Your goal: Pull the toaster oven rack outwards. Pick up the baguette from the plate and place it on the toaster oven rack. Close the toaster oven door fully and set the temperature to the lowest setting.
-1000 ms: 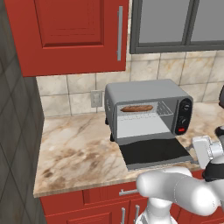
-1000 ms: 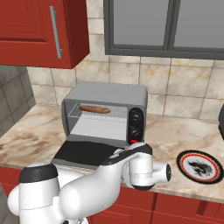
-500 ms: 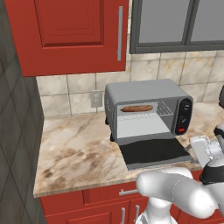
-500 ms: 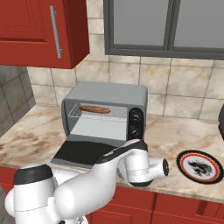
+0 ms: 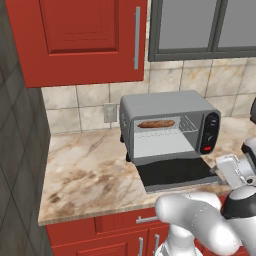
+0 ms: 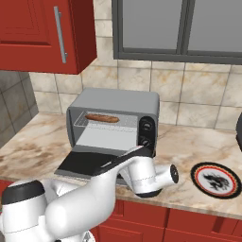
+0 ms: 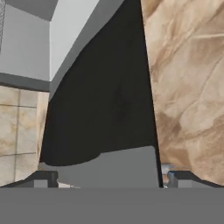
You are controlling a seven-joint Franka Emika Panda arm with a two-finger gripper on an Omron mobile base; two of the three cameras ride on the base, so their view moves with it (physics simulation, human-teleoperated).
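Observation:
The grey toaster oven [image 5: 170,107] stands on the counter with its dark glass door [image 5: 175,172] folded down flat. The baguette [image 5: 156,123] lies on the wire rack [image 5: 187,126] inside the cavity, also seen as the baguette [image 6: 101,117] from the right. My gripper [image 7: 111,178] is open at the door's front right corner. Its fingertips [image 7: 41,177] stand wide apart on either side of the door's grey front edge [image 7: 109,168]. The door's glass [image 7: 105,100] stretches away in front of the hand. The plate [image 6: 216,178] has no food on it.
The marble counter [image 5: 85,165] runs left of the oven and beyond the door [image 7: 188,87]. Red cabinets [image 5: 85,35] and grey glass-front cabinets [image 5: 200,25] hang above. My arm's white body [image 6: 94,194] crosses in front of the counter edge.
The hand has edged slightly towards the door's front edge. The jaws have stayed open, and the baguette and door have not moved.

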